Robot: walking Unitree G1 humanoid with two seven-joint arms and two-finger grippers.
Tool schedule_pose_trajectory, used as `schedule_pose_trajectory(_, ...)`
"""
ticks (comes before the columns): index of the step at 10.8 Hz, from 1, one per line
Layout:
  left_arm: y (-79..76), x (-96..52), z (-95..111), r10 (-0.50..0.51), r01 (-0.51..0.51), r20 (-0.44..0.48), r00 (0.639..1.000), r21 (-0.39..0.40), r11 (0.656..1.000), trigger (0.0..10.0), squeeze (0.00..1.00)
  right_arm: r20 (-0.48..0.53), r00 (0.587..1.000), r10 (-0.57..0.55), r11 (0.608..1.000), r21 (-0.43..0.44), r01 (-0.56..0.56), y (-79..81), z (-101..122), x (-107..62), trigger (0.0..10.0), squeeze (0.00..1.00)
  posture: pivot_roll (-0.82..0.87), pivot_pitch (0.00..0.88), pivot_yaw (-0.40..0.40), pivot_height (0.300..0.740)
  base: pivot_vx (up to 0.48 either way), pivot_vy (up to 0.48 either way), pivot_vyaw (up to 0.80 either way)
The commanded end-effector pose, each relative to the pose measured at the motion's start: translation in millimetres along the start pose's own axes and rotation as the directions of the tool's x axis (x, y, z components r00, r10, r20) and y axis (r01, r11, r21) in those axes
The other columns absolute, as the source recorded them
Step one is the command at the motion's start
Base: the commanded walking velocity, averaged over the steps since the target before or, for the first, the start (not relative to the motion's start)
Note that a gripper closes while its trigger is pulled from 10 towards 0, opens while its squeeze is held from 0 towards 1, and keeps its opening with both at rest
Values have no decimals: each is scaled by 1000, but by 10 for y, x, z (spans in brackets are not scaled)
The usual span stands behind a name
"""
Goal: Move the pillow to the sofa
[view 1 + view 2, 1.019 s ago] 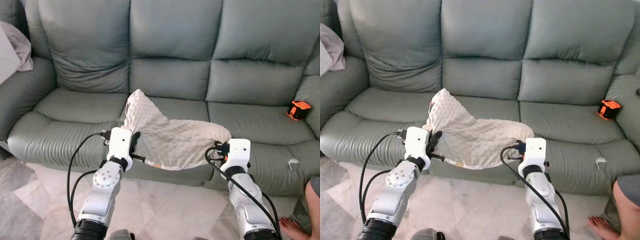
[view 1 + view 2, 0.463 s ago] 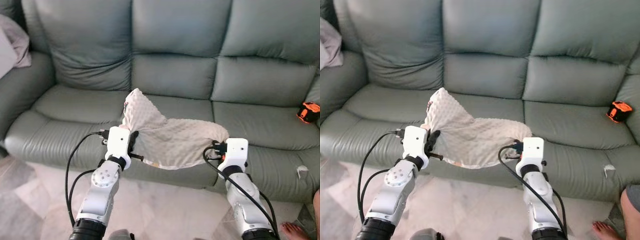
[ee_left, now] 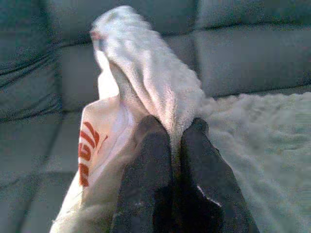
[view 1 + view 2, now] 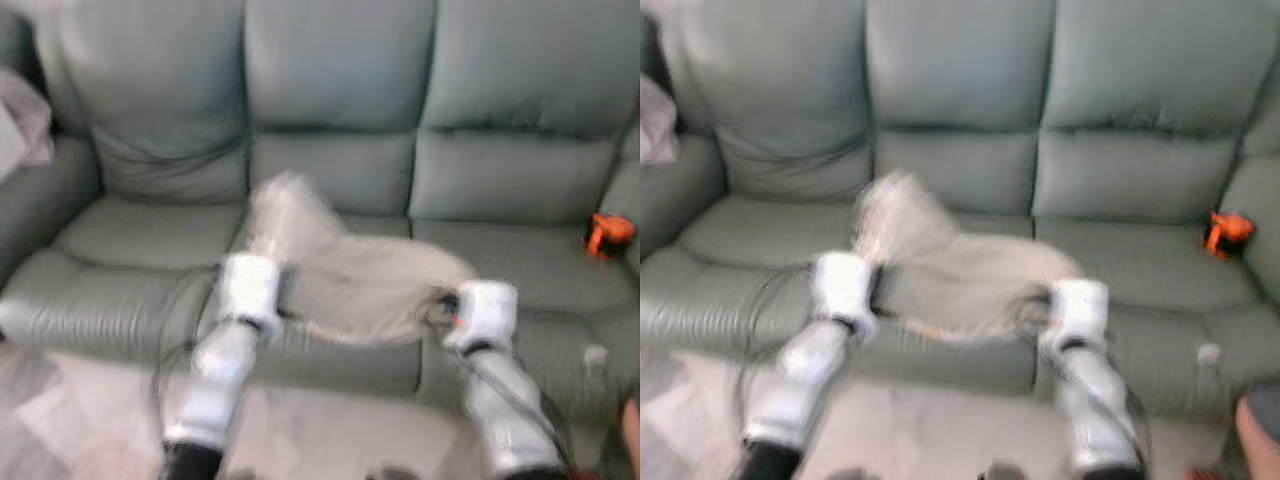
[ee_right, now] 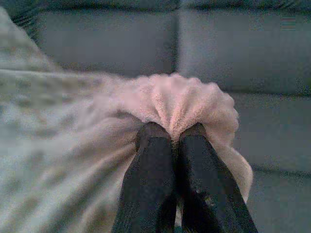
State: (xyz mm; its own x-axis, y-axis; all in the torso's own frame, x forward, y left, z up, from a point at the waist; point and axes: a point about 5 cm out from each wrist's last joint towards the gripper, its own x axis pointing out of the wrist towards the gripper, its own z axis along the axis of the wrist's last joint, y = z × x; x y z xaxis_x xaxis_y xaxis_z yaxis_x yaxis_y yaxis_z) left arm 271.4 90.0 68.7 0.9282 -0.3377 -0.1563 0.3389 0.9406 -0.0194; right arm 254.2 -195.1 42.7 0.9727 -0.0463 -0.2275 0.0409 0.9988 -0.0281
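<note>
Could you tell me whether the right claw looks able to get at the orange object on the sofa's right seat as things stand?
Probably not: the right claw is shut on the pillow, and the orange object lies well off to its right on the sofa.

a home living room. a wide grey-green leather sofa [image 4: 330, 150] with three padded seats and backs spans the view, a pale cloth [image 4: 25, 115] draped on its left armrest. pale marbled floor tiles [image 4: 90, 420] lie in front, and a small orange object [image 4: 608, 233] sits on the right seat.
</note>
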Motion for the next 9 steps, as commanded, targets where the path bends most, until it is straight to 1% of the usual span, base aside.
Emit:
schedule_pose_trajectory(1, 138, -21, 55, 36, -36, 25, 999, 21, 999, 10000, 0, 40, 998, 55, 998, 15, -56, 179, 97, 46, 10000, 0, -50, 0, 12, 740, 311, 0, 0)
schedule_pose_trajectory(8, 160, -28, 53, 41, -41, 24, 999, 27, 999, 10000, 0, 33, 997, 68, 998, 16, -69, 209, 83, 56, 10000, 0, -41, 0, 8, 740, 314, 0, 0)
schedule_pose_trajectory(9, 167, -25, 38, 61, -61, 12, 998, 7, 998, 10000, 0, 32, 997, 69, 997, 17, -70, 209, 81, 57, 10000, 0, -40, 0, 6, 740, 0, 0, 0)
